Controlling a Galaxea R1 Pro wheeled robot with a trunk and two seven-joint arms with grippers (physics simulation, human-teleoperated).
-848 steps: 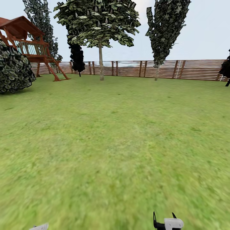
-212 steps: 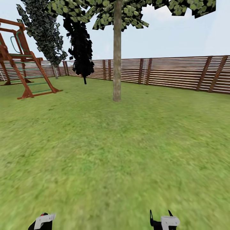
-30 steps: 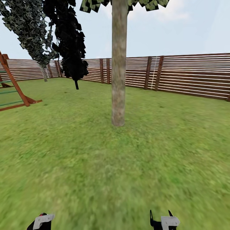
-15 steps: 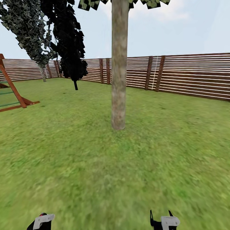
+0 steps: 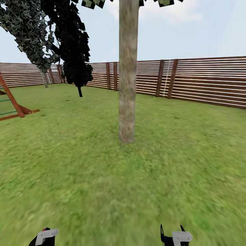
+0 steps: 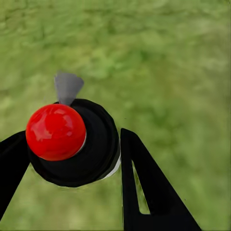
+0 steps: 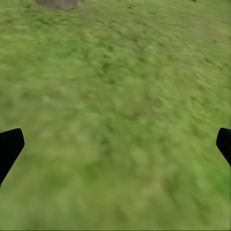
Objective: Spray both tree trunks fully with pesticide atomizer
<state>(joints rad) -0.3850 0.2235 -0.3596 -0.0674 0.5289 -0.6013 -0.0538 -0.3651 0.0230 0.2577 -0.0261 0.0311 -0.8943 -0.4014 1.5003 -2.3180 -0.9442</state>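
Note:
In the head view, one of the trees stands straight ahead on the lawn. Its thick grey-brown tree trunk [image 5: 128, 85] is bare, with leaf clumps only at the frame's top edge. The pesticide atomizer [image 6: 79, 149] has a black body, a red knob [image 6: 55, 131] and a grey nozzle [image 6: 67, 86]. My left gripper [image 6: 72, 139] is shut on the atomizer, with a black finger on each side. The same gripper [image 5: 44, 236] shows low at the left. My right gripper [image 5: 171, 228] is low at the right and holds nothing. In the right wrist view it [image 7: 115, 144] stands open over grass, and the trunk's base [image 7: 57, 4] is far from it.
A brown slatted fence [image 5: 205, 82] runs behind the trunk. A narrow black-foliaged tree [image 5: 73, 44] and a grey-green leafy tree [image 5: 27, 34] stand at the back left. A red wooden play frame [image 5: 13, 104] is at the left edge. Open grass [image 5: 119, 184] lies between me and the trunk.
The whole head view has shifted: the trunk looks slightly nearer and larger, and the play frame has slid left. Both grippers hold the same pose.

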